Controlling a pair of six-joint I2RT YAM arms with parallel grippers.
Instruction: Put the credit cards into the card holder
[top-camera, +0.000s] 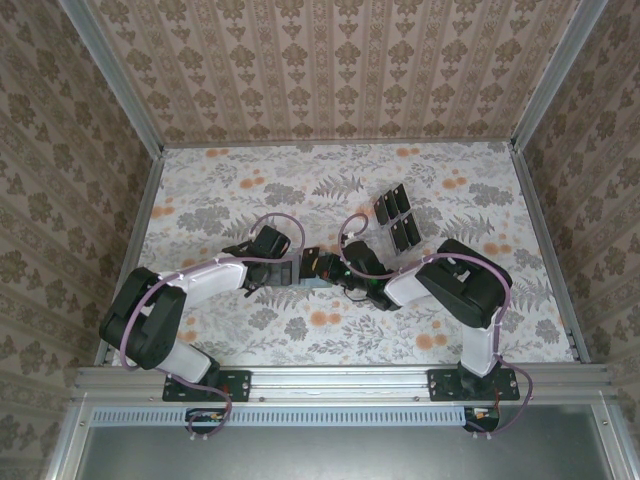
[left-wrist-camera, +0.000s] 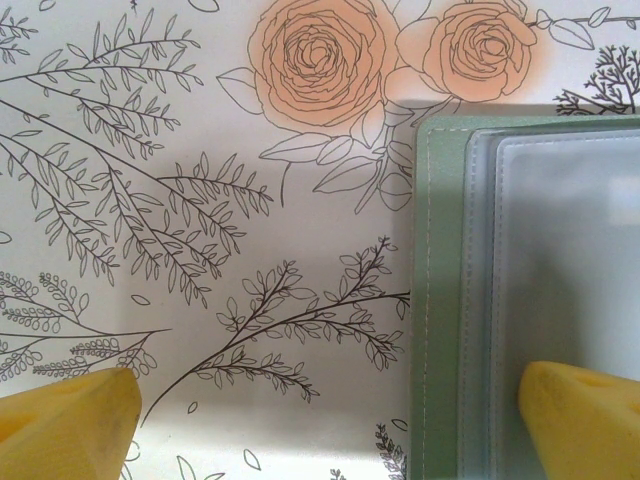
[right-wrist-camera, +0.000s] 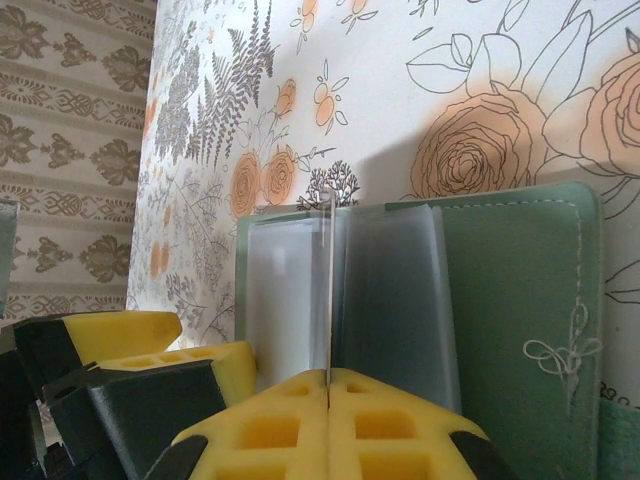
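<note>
Card holder: flat grey-green folding wallet (left-wrist-camera: 440, 300) lies open on the floral-print tabletop (top-camera: 250, 190) between the arms, clear sleeves showing.
Credit cards: five small glossy black rectangular cards (top-camera: 399, 236) lie grouped beyond the wallet, apart from it.
Left fingers (left-wrist-camera: 70, 415): yellow, released and spread wide; one tip over the sleeves, the other over bare tabletop.
Right fingers (right-wrist-camera: 270, 420): yellow, clenched on a black credit card (right-wrist-camera: 328, 290) standing edge-on over the sleeves.
</note>
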